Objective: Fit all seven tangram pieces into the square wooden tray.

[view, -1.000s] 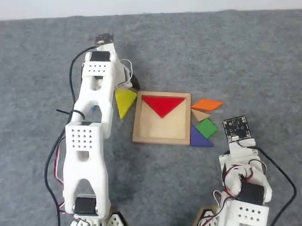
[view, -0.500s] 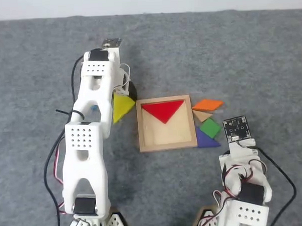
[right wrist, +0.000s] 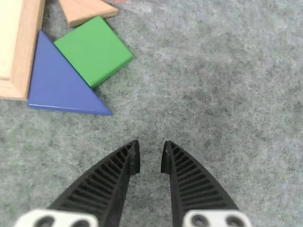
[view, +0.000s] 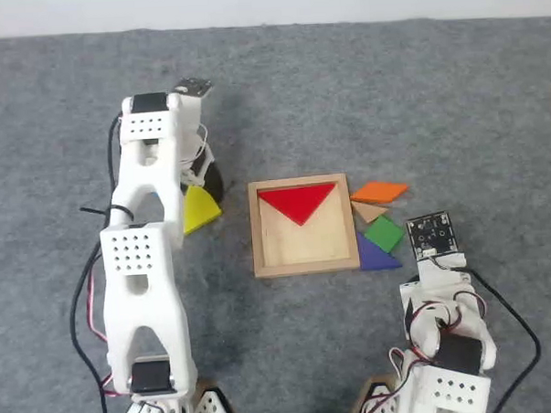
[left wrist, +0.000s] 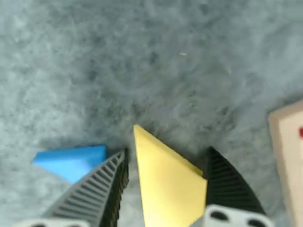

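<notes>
The square wooden tray (view: 305, 265) lies mid-table with a red triangle (view: 296, 202) in its far half. My left gripper (view: 201, 202) stands left of the tray, closing on a yellow triangle (view: 197, 216). In the left wrist view the yellow triangle (left wrist: 168, 182) sits between the fingers of the left gripper (left wrist: 167, 152), with a light blue piece (left wrist: 71, 161) beside them. Right of the tray lie an orange piece (view: 379, 191), a tan triangle (view: 367, 210), a green square (view: 383, 233) and a blue triangle (view: 374, 254). My right gripper (right wrist: 150, 144) is shut and holds nothing, just short of the blue triangle (right wrist: 59, 85).
Grey carpet covers the table. The right arm (view: 433, 245) stands near the front right, close to the green square (right wrist: 92, 49) and the tan triangle (right wrist: 85, 10). A corner of the tray (right wrist: 29, 42) shows beside the blue triangle. Open carpet lies behind and in front of the tray.
The left gripper has moved left, away from the tray, taking the yellow triangle along. Early on the tray was turned square and shifted slightly right. The right arm has stayed still.
</notes>
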You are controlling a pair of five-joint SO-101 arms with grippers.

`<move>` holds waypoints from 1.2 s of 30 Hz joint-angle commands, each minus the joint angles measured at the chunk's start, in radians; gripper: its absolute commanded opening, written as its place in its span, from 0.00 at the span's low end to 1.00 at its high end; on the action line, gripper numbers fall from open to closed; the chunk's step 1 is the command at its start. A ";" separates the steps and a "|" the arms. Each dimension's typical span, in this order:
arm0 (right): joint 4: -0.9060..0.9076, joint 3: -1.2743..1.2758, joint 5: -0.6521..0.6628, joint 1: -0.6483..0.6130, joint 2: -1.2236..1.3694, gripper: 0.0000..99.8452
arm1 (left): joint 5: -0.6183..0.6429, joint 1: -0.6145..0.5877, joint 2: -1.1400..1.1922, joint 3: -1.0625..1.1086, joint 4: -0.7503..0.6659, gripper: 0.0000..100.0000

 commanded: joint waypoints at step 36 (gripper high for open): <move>-0.005 0.015 0.014 -0.007 -0.015 0.09 | -0.163 0.029 -0.801 0.970 -0.468 0.20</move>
